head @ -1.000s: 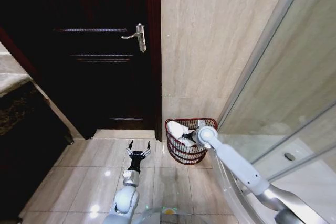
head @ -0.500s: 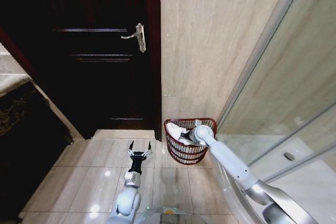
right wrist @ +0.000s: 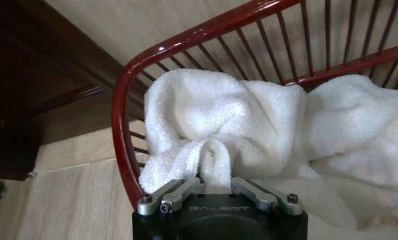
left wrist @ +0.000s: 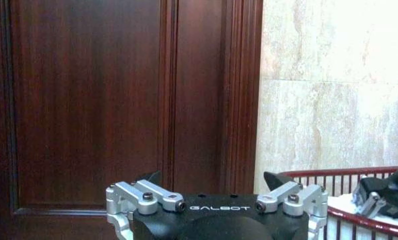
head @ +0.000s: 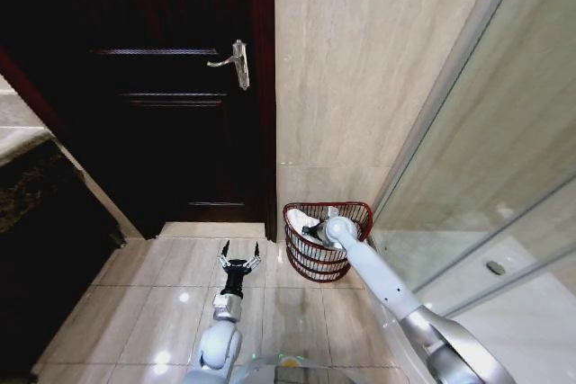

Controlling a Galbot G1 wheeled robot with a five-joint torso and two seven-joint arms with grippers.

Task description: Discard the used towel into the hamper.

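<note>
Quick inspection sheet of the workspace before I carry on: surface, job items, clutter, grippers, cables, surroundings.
Surface: glossy beige floor tiles.
Job's things: hamper stands on the floor by the wall corner; white towel bunched inside it, against the rim.
Clutter: nothing seen.
Grippers: right gripper down in the hamper, shut on a fold of the towel; left gripper open, over the floor beside the hamper, pointed at the door.
Cables: nothing seen.
Surroundings: dark wooden door with lever handle, closed; marble wall; glass shower panel on the right.
</note>
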